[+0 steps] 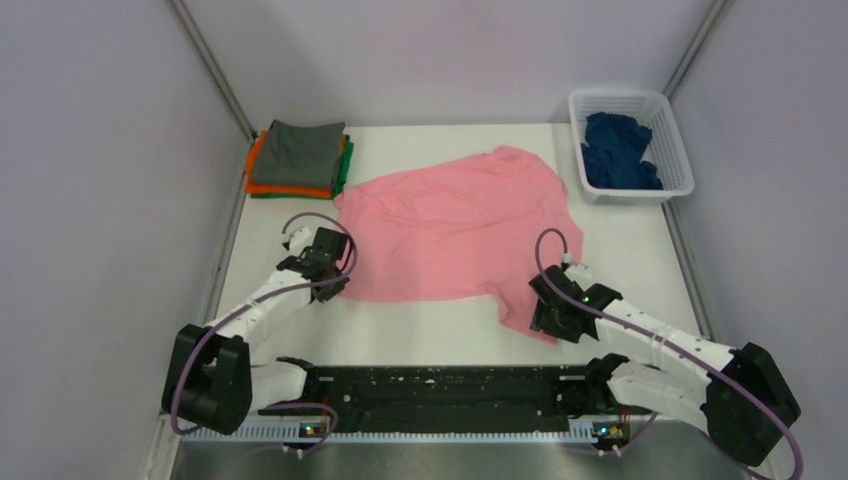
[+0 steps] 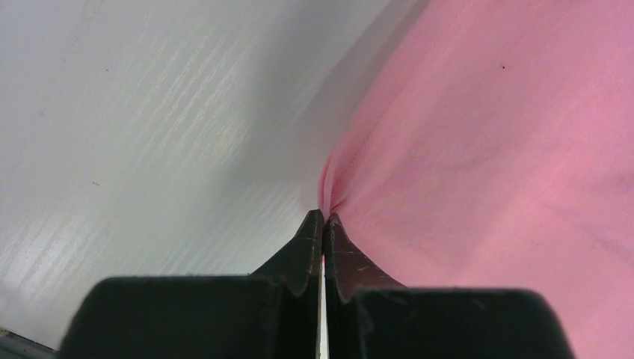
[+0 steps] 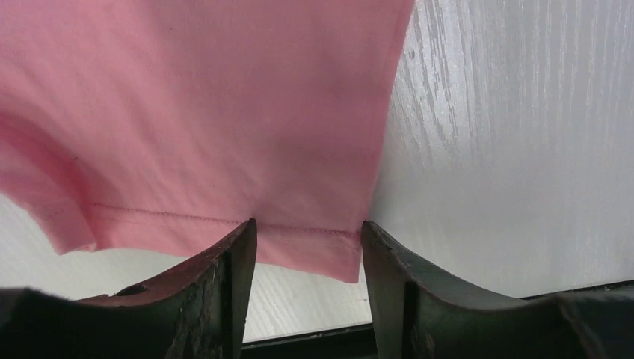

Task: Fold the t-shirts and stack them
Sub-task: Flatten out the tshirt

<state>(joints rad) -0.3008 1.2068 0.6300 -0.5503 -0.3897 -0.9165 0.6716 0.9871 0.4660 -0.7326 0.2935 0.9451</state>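
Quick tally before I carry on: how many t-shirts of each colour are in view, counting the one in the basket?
pink t-shirt: 1, spread out
navy t-shirt: 1, in the basket
grey t-shirt: 1, folded, topmost
orange t-shirt: 1, folded, under the grey
green t-shirt: 1, folded, same pile
Total: 5

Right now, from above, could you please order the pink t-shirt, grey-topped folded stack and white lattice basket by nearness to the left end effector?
1. Pink t-shirt, in its grip.
2. Grey-topped folded stack, far left.
3. White lattice basket, far right.
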